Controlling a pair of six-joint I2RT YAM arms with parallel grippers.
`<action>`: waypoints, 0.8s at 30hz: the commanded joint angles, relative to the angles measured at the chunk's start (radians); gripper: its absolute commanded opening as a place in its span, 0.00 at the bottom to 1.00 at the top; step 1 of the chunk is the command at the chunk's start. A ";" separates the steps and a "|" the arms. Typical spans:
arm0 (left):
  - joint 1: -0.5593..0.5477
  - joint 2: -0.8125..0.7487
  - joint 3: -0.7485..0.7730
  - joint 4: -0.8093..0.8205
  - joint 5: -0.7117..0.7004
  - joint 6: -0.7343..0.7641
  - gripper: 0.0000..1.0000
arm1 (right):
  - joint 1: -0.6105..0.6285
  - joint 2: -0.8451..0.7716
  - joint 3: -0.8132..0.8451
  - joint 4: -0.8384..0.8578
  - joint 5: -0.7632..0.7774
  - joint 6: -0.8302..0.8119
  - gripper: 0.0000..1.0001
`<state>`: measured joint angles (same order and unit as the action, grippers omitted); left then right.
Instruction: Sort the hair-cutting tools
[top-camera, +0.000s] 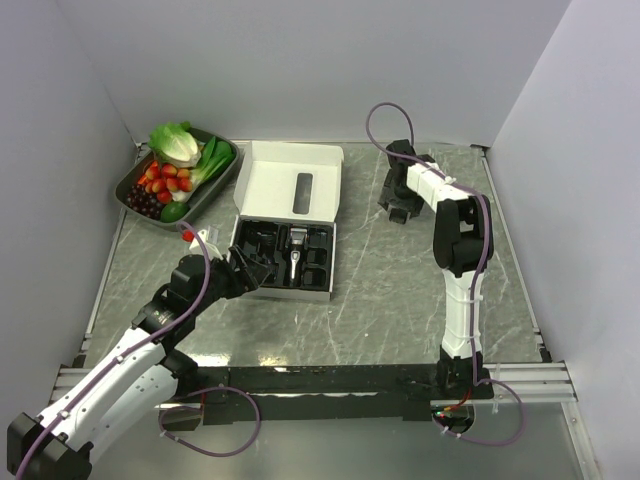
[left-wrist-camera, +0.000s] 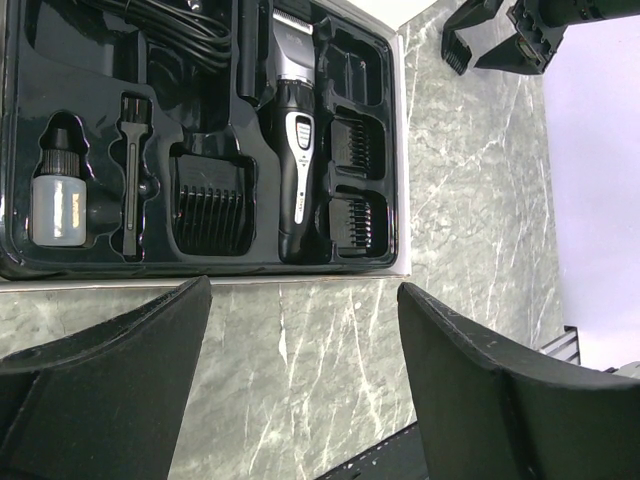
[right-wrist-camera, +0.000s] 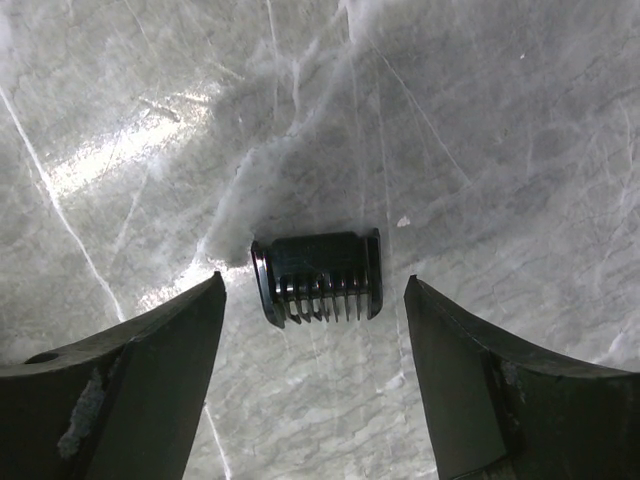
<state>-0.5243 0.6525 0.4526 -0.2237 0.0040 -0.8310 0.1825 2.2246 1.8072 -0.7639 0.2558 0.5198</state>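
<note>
The right hand (right-wrist-camera: 314, 300) hangs low over the table (right-wrist-camera: 500, 120), fingers well apart. A loose guard (right-wrist-camera: 320, 278) lies flat on the marble in the gap between the fingertips, touching neither, with its teeth toward the palm. From above, this hand is well apart from the case (top-camera: 285, 292).

The left hand (left-wrist-camera: 303, 295) is spread wide too and holds nothing. It sits over bare table just short of the case's near edge. Straight ahead of the gap between its fingers, the clipper (left-wrist-camera: 295, 150) lies in its long slot in the black insert. Two small guards (left-wrist-camera: 357, 150) sit in pockets just beside the clipper on one side. A wide guard (left-wrist-camera: 210, 210) sits on the other side. Past that come the brush (left-wrist-camera: 133, 180) and a small bottle (left-wrist-camera: 57, 195), each in its own recess. Farther from the fingertips lies what looks like a coiled cord (left-wrist-camera: 170, 30), only partly in view.
</note>
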 joint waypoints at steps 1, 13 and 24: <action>-0.003 -0.004 0.006 0.047 0.019 -0.013 0.81 | -0.009 0.026 0.053 -0.057 -0.004 0.013 0.77; -0.003 -0.014 -0.002 0.044 0.021 -0.026 0.80 | -0.011 0.040 0.070 -0.090 -0.006 0.019 0.64; -0.002 -0.011 0.000 0.041 0.014 -0.028 0.80 | -0.014 0.032 0.046 -0.060 -0.030 0.006 0.41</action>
<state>-0.5243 0.6498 0.4522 -0.2119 0.0135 -0.8516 0.1822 2.2520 1.8389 -0.8265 0.2405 0.5240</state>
